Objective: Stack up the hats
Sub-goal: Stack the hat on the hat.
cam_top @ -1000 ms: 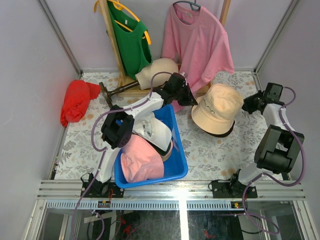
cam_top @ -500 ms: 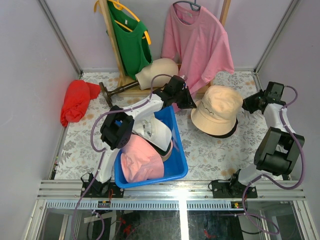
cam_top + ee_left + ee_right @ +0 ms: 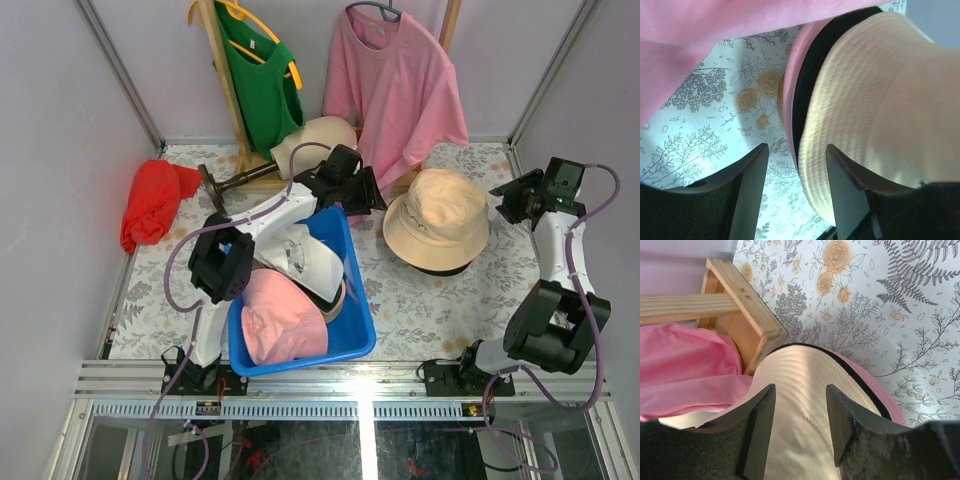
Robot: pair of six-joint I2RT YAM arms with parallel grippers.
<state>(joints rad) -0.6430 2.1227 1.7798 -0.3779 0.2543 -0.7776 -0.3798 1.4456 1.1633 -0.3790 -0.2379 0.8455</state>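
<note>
Three hats are sitting piled on the table [image 3: 420, 300], with both grippers open beside them.
The tan hat [image 3: 437, 220] is lying on top, covering a black hat [image 3: 802, 85] and a pink hat [image 3: 892, 410], right of the bin [image 3: 355, 290]. The left gripper [image 3: 796, 160] is hovering at the pile's left edge and the right gripper [image 3: 799, 400] at its far right, each standing partly open and gripping nothing. Both are hanging close to the brims, so a low pull-away is likely risking a finger hooking one and dragging the pile askew. The shirt [image 3: 395, 80] hanging behind the left gripper could be snagging too. A white cap [image 3: 310, 262] is waiting in the bin.
</note>
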